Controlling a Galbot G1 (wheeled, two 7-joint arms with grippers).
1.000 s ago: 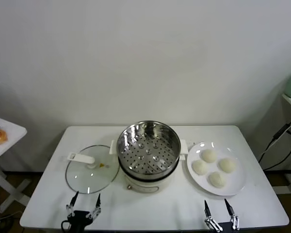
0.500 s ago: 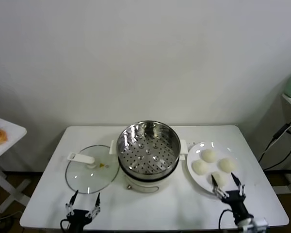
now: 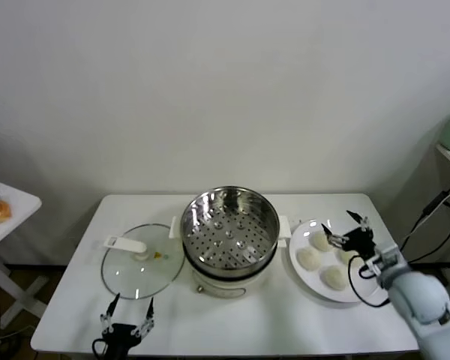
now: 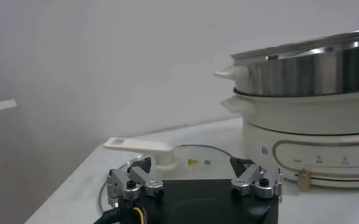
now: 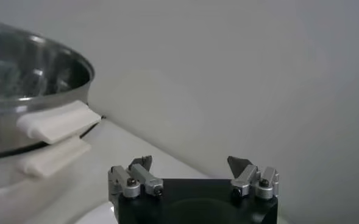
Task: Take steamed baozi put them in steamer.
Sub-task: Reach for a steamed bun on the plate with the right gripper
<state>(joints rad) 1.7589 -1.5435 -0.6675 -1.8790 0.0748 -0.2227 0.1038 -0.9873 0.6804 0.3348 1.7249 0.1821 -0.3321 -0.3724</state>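
steamer (image 3: 229, 229): polished stainless basket, mirror-shiny, perforated floor; sits on glossy white plastic base (image 3: 229, 281). steamed baozi (image 3: 309, 258): matt off-white dough, smooth skin. plate (image 3: 361, 289): glossy white, looks ceramic. lid (image 3: 139, 271): clear glass, metal rim, white plastic handle. counter (image 3: 67, 304): smooth white, low sheen. Right gripper (image 3: 343, 228) and left gripper (image 3: 128, 313): bare metal links, black tips.

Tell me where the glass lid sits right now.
In the head view the glass lid lies flat on the table's left half, right beside the steamer, with the parked left gripper just in front.
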